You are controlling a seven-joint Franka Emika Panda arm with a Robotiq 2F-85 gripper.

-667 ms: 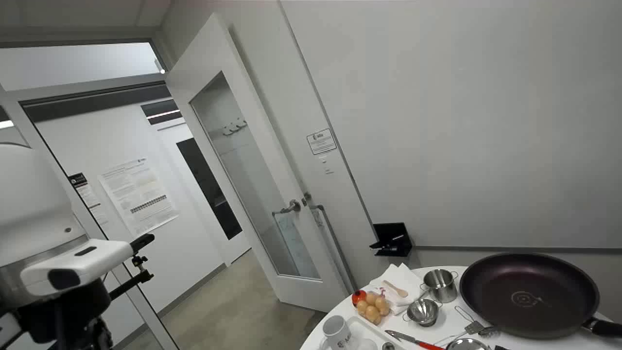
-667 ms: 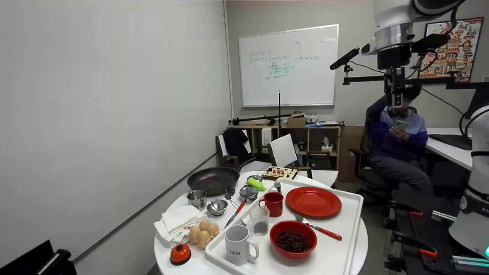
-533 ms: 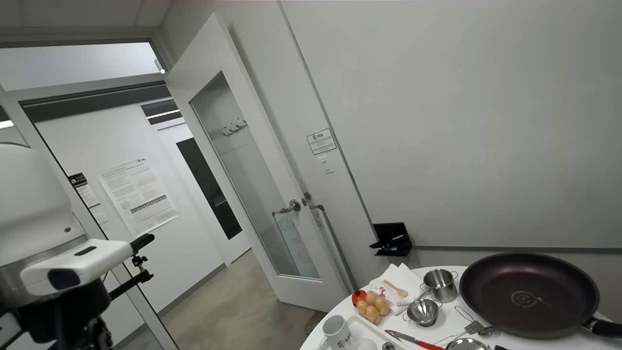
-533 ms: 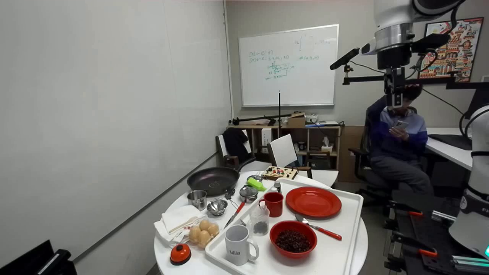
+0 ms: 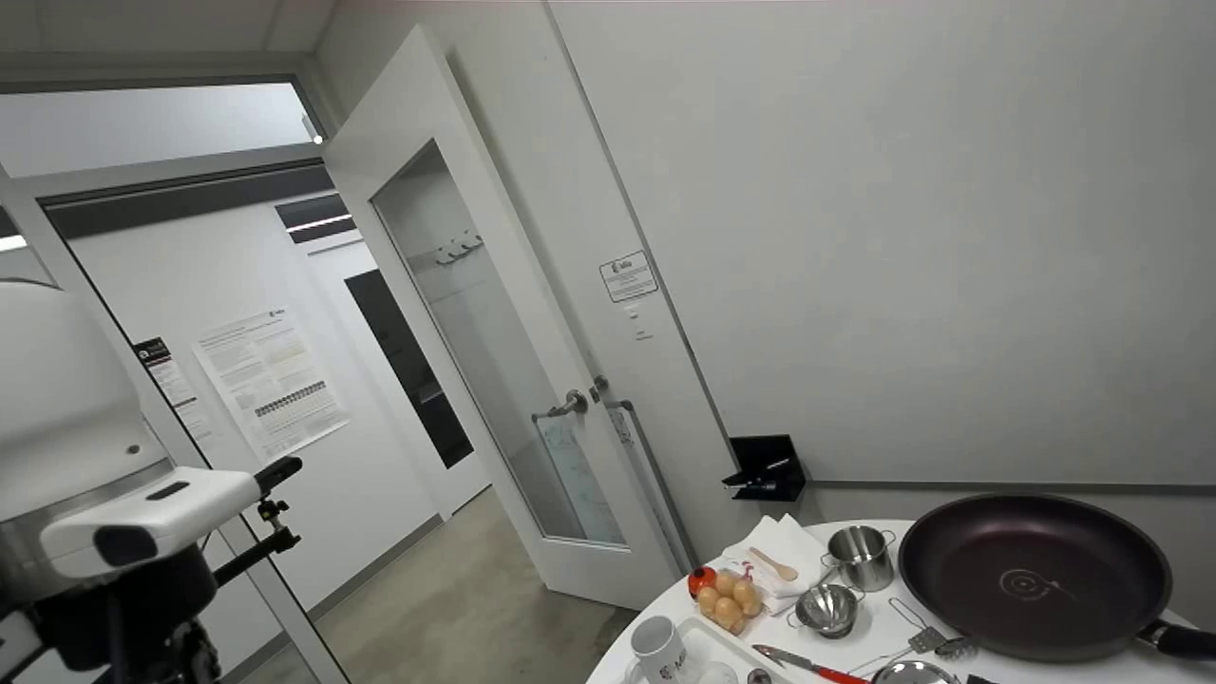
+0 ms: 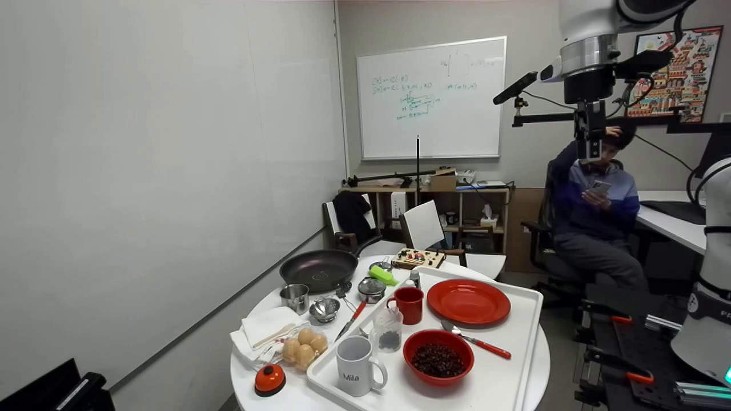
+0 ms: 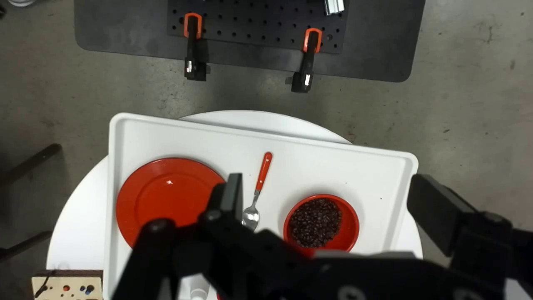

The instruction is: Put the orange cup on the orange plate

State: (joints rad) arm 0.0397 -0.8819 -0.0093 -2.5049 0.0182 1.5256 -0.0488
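The orange-red cup stands upright on the white tray in an exterior view. The orange-red plate lies flat on the tray beside the cup, with nothing on it. The plate also shows at the left in the wrist view, partly covered by a finger. The cup is mostly hidden behind the gripper there. My gripper is open and empty, its fingers wide apart. In an exterior view the gripper hangs high above and to the right of the tray, touching nothing.
On the tray are a red bowl of dark beans, a spoon, a grey mug and a clear container. Beside it are eggs, steel pots, a knife and a large pan. A person sits behind.
The arm, gripper and tabletop objects have not moved. The seated person in the background has shifted head and raised hand slightly.
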